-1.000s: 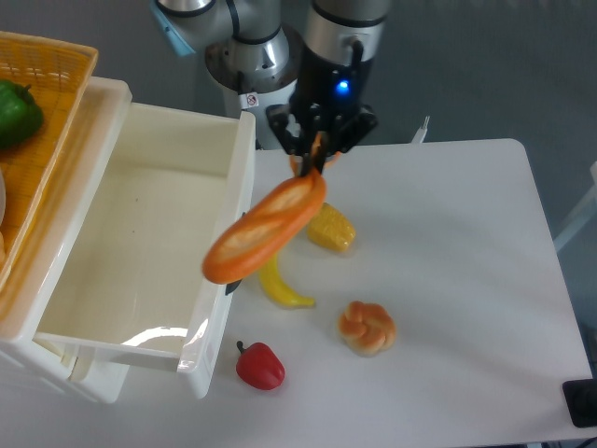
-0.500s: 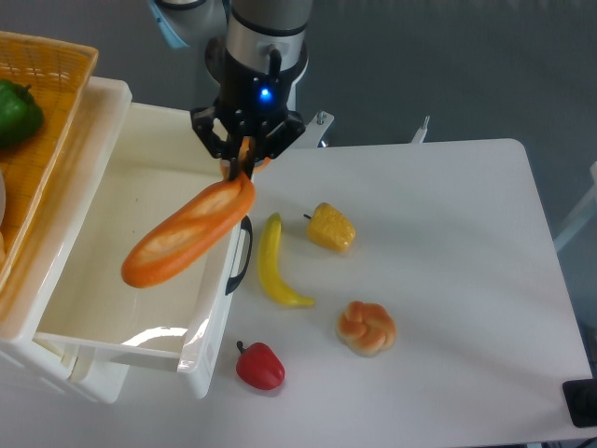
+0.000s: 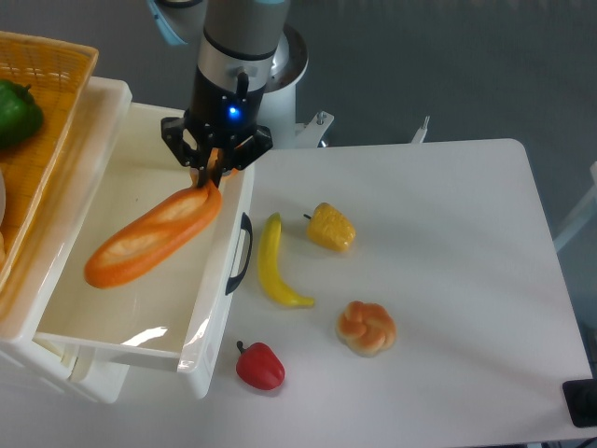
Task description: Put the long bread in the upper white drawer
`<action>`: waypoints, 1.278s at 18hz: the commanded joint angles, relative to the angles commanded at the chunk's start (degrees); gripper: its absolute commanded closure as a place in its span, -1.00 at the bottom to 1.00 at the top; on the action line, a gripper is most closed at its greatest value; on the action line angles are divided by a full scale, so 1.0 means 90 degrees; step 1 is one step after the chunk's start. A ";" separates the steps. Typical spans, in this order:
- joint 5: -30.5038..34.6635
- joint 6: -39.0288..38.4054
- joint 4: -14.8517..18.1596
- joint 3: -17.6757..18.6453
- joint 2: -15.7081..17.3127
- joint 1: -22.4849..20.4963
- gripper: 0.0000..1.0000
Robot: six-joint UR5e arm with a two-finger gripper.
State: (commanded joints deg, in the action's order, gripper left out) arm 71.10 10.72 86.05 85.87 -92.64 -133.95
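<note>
carrying the long bread (image 3: pixel 152 239) leftward, now hanging over the upper white drawer (image 3: pixel 140 280) instead of the tabletop (image 3: pixel 448 243); jaws clamped on its upper end; lowering and releasing remaining.

Arm reaches down, pincer (image 3: pixel 211 174) pointing downward, fingers clamped together

**Hidden and cut off**

The green pepper (image 3: pixel 17 112) and the orange basket (image 3: pixel 47 65) are cropped by the left edge. The long bread's (image 3: pixel 149 238) upper tip is covered by the end effector (image 3: pixel 213 177). The arm is cut off above.
</note>
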 joint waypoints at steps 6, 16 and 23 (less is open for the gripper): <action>0.0029 0.0000 -0.0029 0.0068 -0.0010 0.0087 0.41; 0.0019 0.0088 -0.0039 0.0098 0.0000 0.0117 0.17; 0.0010 0.0078 -0.0166 0.0156 0.0010 0.0127 0.03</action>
State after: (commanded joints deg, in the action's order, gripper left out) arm 71.19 11.43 84.55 87.28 -92.55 -132.80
